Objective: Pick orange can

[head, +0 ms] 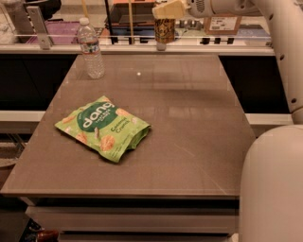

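Note:
The orange can (164, 30) is slim and orange-brown with dark script lettering. It hangs upright in the air above the far edge of the table (189, 142), near the top middle of the camera view. My gripper (165, 10) comes in from the top right on the white arm and is shut on the can's top. The can's rim is hidden by the pale fingers (166, 9).
A clear plastic water bottle (90, 47) stands at the table's far left. A green snack bag (102, 127) lies left of the middle. A counter with a rail and shelving (142, 45) runs behind the table. My white base (272, 184) fills the lower right.

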Robot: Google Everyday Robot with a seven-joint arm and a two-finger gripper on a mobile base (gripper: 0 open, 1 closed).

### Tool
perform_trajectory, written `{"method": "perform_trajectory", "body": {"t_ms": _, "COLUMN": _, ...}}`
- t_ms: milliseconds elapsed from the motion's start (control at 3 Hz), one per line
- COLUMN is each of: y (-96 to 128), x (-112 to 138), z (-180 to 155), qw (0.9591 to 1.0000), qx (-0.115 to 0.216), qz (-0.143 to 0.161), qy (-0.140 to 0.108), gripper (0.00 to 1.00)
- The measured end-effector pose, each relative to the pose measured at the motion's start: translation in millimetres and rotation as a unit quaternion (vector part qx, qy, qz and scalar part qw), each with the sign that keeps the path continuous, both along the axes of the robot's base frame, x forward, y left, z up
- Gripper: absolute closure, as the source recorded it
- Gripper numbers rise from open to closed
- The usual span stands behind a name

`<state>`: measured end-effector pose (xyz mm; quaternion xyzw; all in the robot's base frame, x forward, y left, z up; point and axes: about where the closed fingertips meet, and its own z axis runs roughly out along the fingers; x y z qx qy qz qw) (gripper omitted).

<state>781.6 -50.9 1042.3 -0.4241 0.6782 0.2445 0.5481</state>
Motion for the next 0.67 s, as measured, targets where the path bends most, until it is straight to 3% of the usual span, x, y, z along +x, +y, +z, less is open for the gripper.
{"method": "perform_trajectory", "body": {"t_ms": 333, "y": 1.4, "x": -6.3, "z": 18.6, "qw": 0.9997, "qx": -0.009, "qz": -0.002, "qy": -0.023, "gripper": 1.0}}
{"method": "perform_trajectory", "body": {"t_ms": 667, "y": 1.8, "x": -6.8, "z": 19.9, "qw": 0.9996, "qx": -0.009, "qz": -0.002, "qy": -0.025, "gripper": 1.0}}
